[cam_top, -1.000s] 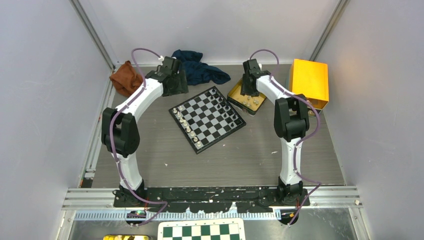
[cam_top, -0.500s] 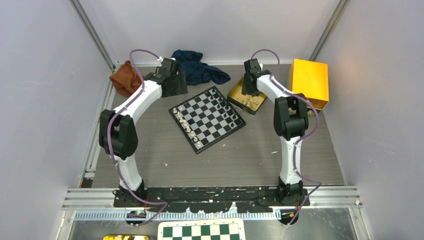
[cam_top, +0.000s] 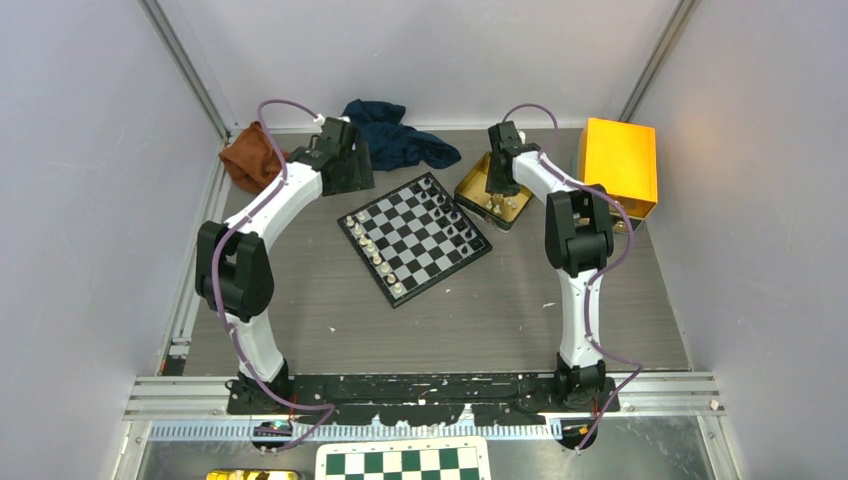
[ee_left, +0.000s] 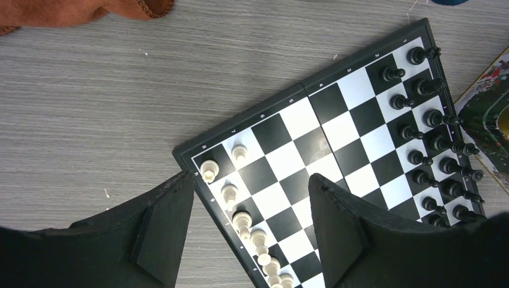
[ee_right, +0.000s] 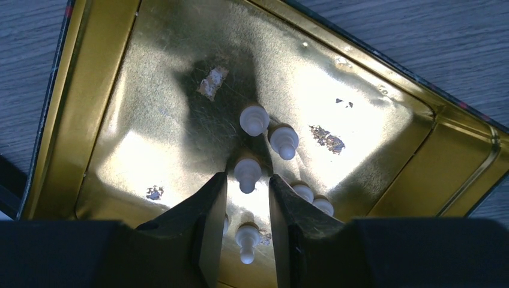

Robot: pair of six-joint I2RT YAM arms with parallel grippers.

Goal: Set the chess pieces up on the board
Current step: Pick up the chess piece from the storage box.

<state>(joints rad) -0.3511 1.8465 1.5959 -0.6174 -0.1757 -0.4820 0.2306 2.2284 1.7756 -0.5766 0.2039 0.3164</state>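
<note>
The board (cam_top: pixel 415 236) lies tilted mid-table, with white chess pieces (cam_top: pixel 375 252) along its near-left edge and black ones (cam_top: pixel 452 212) along the far-right. My left gripper (cam_top: pixel 345 170) hovers open over the board's left corner (ee_left: pixel 336 129), above the white row (ee_left: pixel 243 222), holding nothing. My right gripper (cam_top: pixel 497 188) reaches into the gold tin (cam_top: pixel 470 185). In the right wrist view its jaws (ee_right: pixel 246 177) stand narrowly apart, astride a white pawn (ee_right: pixel 247 173) at the tips and another (ee_right: pixel 246 240) deeper between the fingers, with small gaps on both sides. More white pawns (ee_right: pixel 282 141) stand around.
An orange box (cam_top: pixel 620 165) sits at the back right, a brown cloth (cam_top: pixel 250 155) at the back left and a dark blue cloth (cam_top: pixel 400 140) behind the board. A green-and-white checkered sheet (cam_top: pixel 405 462) lies below the arm bases. The tin's raised walls (ee_right: pixel 150 90) surround the right fingers.
The right gripper's jaws have narrowed around the pawns in the tin and its wrist has shifted slightly. The left arm has stayed almost still.
</note>
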